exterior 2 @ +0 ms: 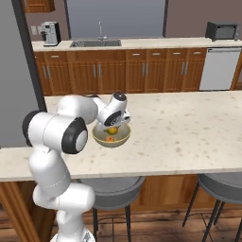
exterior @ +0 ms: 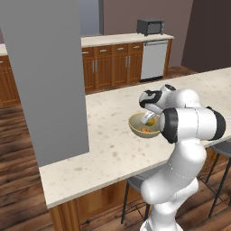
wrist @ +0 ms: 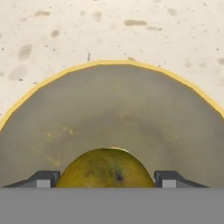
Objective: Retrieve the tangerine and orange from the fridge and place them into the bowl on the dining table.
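Kitchen, cream speckled dining table (exterior 2: 189,127) on a wooden base. Item one: bowl (exterior 2: 111,137), tan with a yellowish rim, standing on the table directly under the gripper (exterior 2: 112,128). Inside it, a small orange fruit (exterior 2: 109,139) low in the bowl, below the hand; whether tangerine or orange cannot be told. Item two: a yellow-green mottled fruit (wrist: 105,169) between the two dark fingertips (wrist: 43,178), one tip close on each side; jaws stand wide, and whether they press the fruit or merely flank it cannot be told. In the hand view, the grey bowl interior lies beyond the fruit and the table beyond the rim. Farther off from the hand: grey stools (exterior 2: 111,191) under the table edge; wall cabinets (exterior 2: 142,71), sink (exterior 2: 94,43), coffee machine (exterior 2: 49,33), dishwasher (exterior 2: 217,68), microwave (exterior 2: 222,31); grey fridge (exterior: 47,76) beside the table end
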